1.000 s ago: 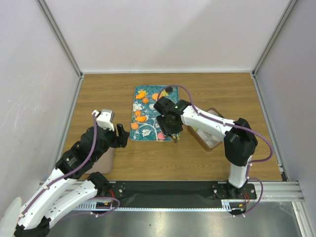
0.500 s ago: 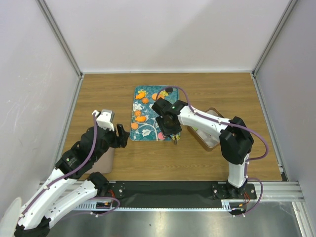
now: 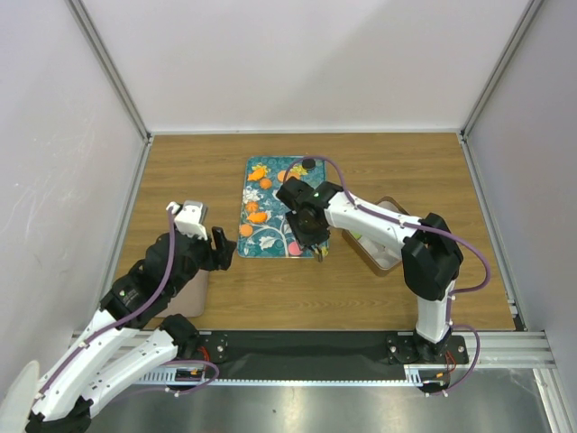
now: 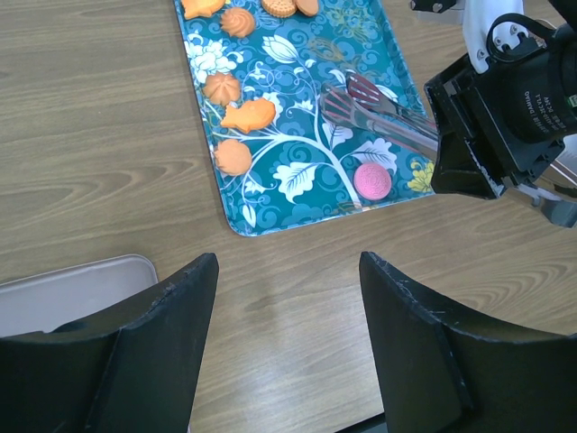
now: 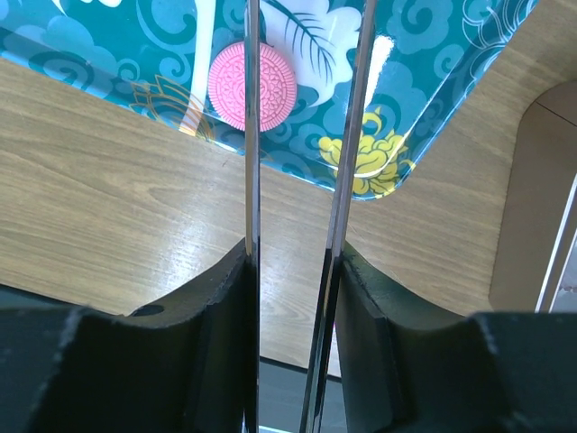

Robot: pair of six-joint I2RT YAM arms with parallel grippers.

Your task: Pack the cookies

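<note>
Cookies lie on a teal flowered tray (image 3: 270,242). A pink cookie (image 4: 371,180) sits near the tray's near right corner and also shows in the right wrist view (image 5: 252,87). Several orange cookies (image 4: 233,158) lie along the tray's left side, and a black one (image 3: 308,163) lies at its far edge. My right gripper (image 5: 293,271) is shut on metal tongs (image 4: 379,113). The tongs' arms (image 5: 251,135) stand apart, reaching over the tray just right of the pink cookie. My left gripper (image 4: 287,334) is open and empty over bare table in front of the tray.
A shallow brownish container (image 3: 386,242) stands right of the tray, behind the right arm; its edge shows in the right wrist view (image 5: 532,207). A pale grey flat tray or lid (image 4: 63,289) lies under the left arm. White walls enclose the table.
The right gripper with the tongs has stayed over the tray's near right corner. The left arm has barely moved.
</note>
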